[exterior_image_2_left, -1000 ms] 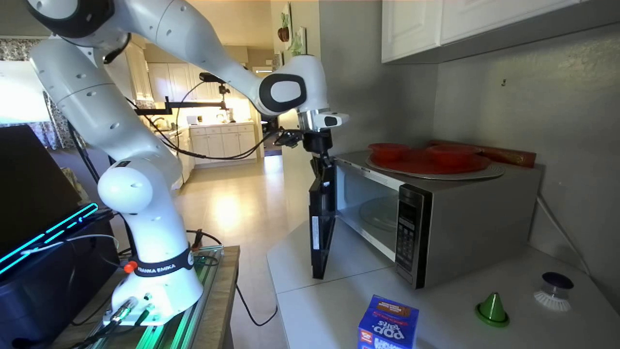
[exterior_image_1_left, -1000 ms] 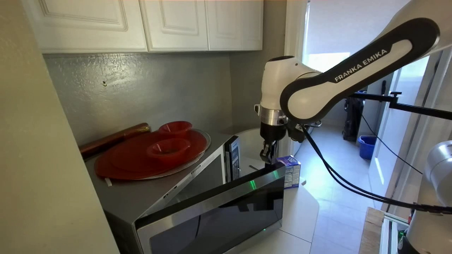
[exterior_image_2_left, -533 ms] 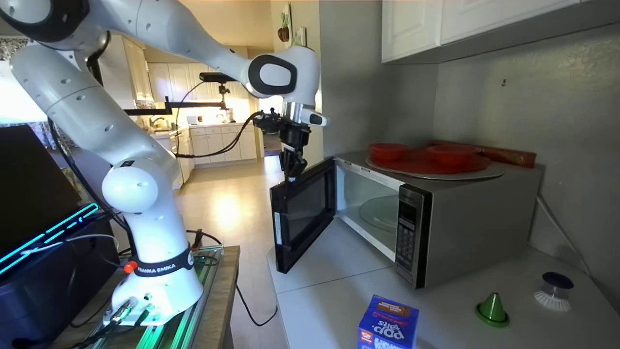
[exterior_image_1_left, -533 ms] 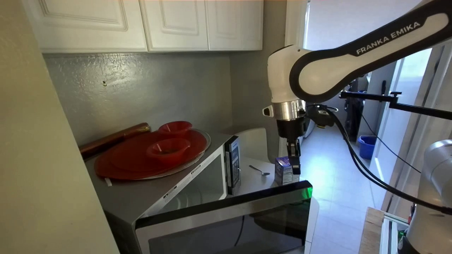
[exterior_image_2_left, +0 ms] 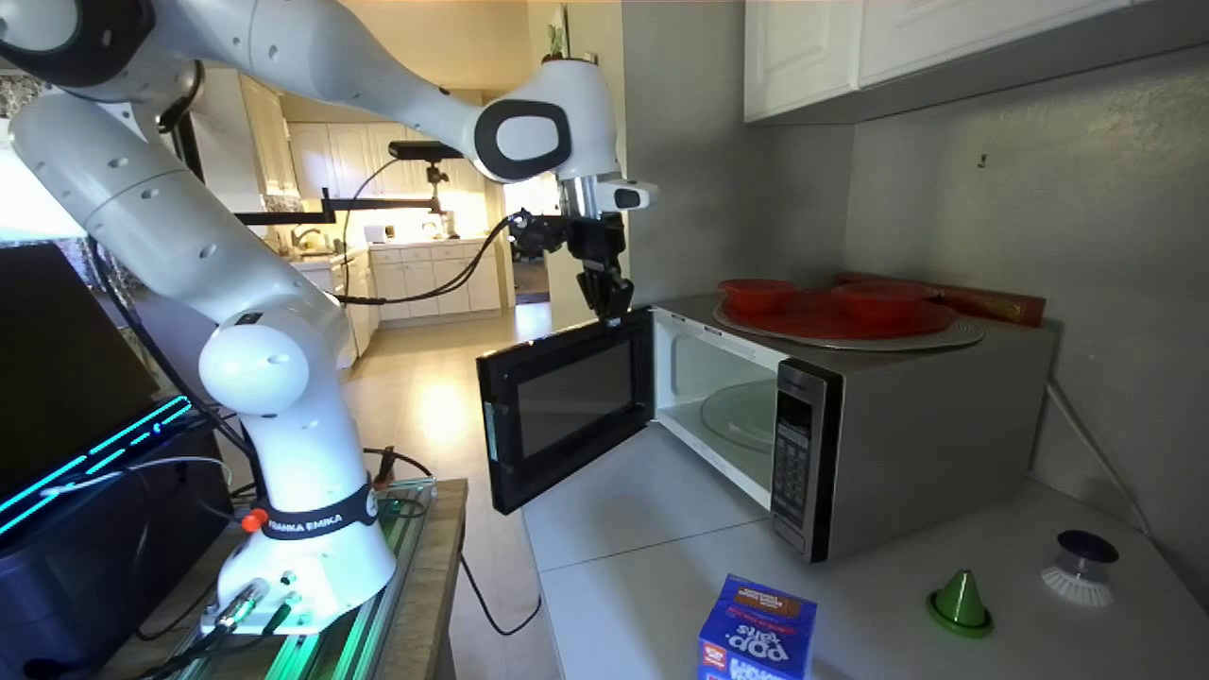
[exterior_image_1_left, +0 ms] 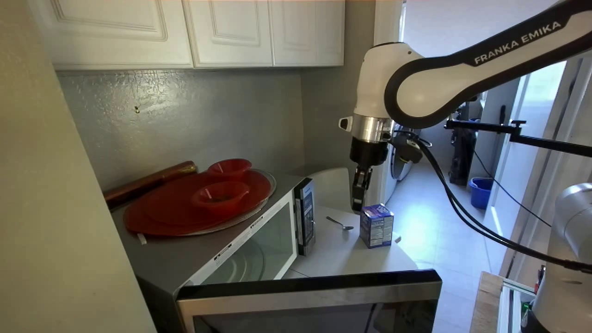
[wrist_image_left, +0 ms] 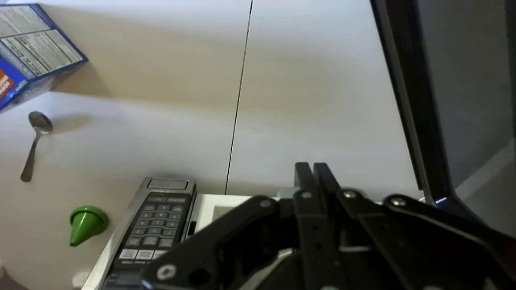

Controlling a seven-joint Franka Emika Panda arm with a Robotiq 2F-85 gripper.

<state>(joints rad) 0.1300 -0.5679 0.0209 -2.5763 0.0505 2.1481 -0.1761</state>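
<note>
1. Out in front of the microwave (exterior_image_2_left: 945, 425), on the inner side of its swung-out door (exterior_image_2_left: 567, 416): that's where my claw (wrist_image_left: 311, 165) hangs, pointing mostly down.
2. My fingers (wrist_image_left: 303, 177) stand nearly together, just a thin slit between the tips, nothing pinched in it. Narrow, and empty.
3. So, the door: attached at the microwave's end away from the keypad (wrist_image_left: 155, 225), upright, standing well out from the front.
4. Watch that long axis! The top edge runs outward from the microwave's hinge side, level, while I point down across that line, not along it.
5. Which way from me? Toward the microwave's hinge side, with me on the keypad side of the panel. The wrist view shows bare counter (wrist_image_left: 322, 88) between my tips and the inner face, so I read us as apart, though in an exterior view my tips overlap the top edge. Exactly how high I am against that edge, I can't tell.
6. Over past the microwave's keypad end: a blue box (wrist_image_left: 40, 52), a spoon (wrist_image_left: 40, 123) and a green cone (wrist_image_left: 88, 223), all well apart from my tips.
</note>
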